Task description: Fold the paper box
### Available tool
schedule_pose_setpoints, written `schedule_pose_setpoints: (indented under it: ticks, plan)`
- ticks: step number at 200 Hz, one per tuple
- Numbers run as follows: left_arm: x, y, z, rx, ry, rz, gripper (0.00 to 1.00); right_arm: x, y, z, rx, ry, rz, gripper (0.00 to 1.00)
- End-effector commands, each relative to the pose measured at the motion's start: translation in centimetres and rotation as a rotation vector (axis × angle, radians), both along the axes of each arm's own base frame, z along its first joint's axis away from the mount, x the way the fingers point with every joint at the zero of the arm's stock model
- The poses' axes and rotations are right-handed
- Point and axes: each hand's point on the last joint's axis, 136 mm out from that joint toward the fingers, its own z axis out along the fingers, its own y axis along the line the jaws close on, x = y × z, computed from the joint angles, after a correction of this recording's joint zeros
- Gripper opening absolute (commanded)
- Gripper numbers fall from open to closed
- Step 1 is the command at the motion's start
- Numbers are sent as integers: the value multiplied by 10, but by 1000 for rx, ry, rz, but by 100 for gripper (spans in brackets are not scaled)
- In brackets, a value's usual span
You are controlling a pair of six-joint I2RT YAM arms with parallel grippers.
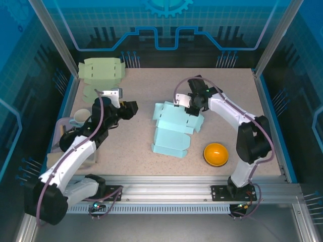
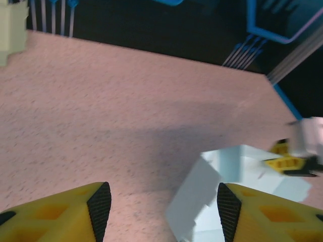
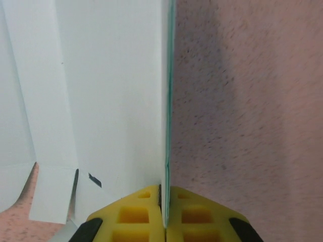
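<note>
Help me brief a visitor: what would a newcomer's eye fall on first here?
The pale blue box, half-folded in the middle of the table, with the right pincer shut on one flap. Next, the orange bowl near the front right and the flat green box at the far left. The left pincer stands open left of the blue box.

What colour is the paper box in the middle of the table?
The paper box is pale blue, clearest in the top external view.
</note>
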Motion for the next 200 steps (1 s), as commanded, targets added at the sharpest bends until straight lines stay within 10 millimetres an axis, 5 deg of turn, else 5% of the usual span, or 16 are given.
schedule_pose_setpoints:
  ticks: [1, 46, 104, 200]
  plan:
    - [2, 0, -36, 28, 65, -10, 61, 35, 8, 47, -34, -326, 72, 0]
    - [-4, -26, -62, 10, 51, -134, 59, 33, 20, 53, -103, -458, 228, 0]
    - [-3, -46, -92, 93, 99, -213, 56, 25, 32, 18, -156, -419, 328, 0]
    - [-7, -82, -118, 120, 116, -363, 53, 25, 38, -9, -150, -433, 358, 0]
